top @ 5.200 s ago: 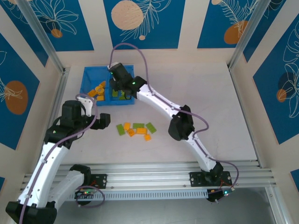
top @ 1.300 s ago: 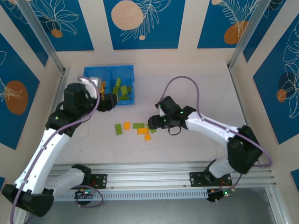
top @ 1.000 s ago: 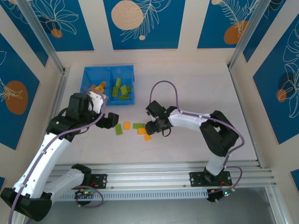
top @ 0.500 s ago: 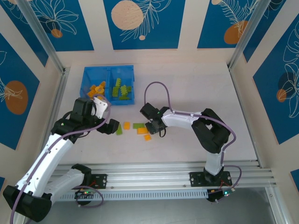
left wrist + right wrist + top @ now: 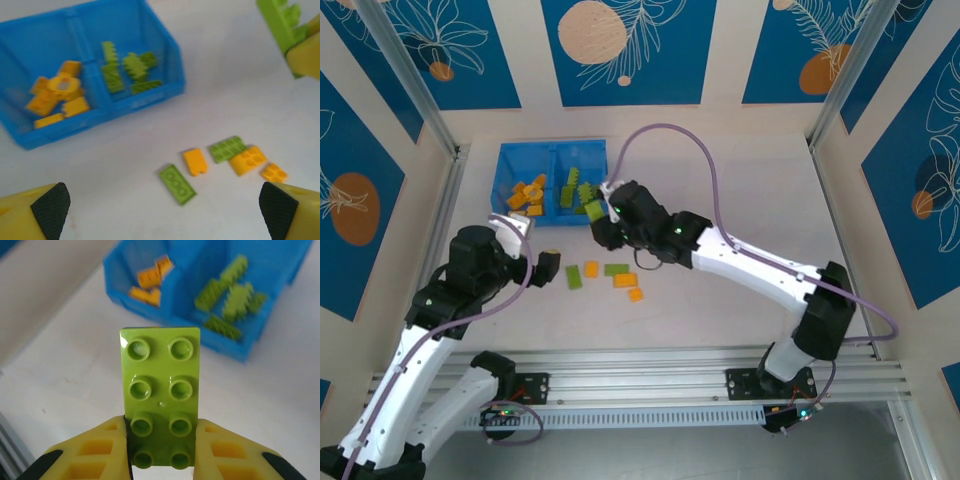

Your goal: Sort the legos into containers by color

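My right gripper (image 5: pixel 161 450) is shut on a lime green lego (image 5: pixel 160 390), studs facing the camera, held above the table just short of the blue bin (image 5: pixel 226 347). In the top view this gripper (image 5: pixel 600 218) and its green lego (image 5: pixel 592 210) hang by the bin's (image 5: pixel 510 152) near right corner. Orange legos (image 5: pixel 525 195) fill the left container, green legos (image 5: pixel 577 192) the right. My left gripper (image 5: pixel 165 207) is open with nothing in it, above the table before several loose legos: a green one (image 5: pixel 177 184), an orange one (image 5: pixel 195 161), another green (image 5: pixel 227 148).
Two more orange legos (image 5: pixel 248 160) (image 5: pixel 274 172) lie at the right end of the loose group. The right arm (image 5: pixel 740 255) stretches diagonally across the table's middle. Walls close off the table's left, back and right.
The right gripper shut on a green lego from the loose group and carried it up toward the bin. The left arm pulled back from the bin toward the near left, still open.
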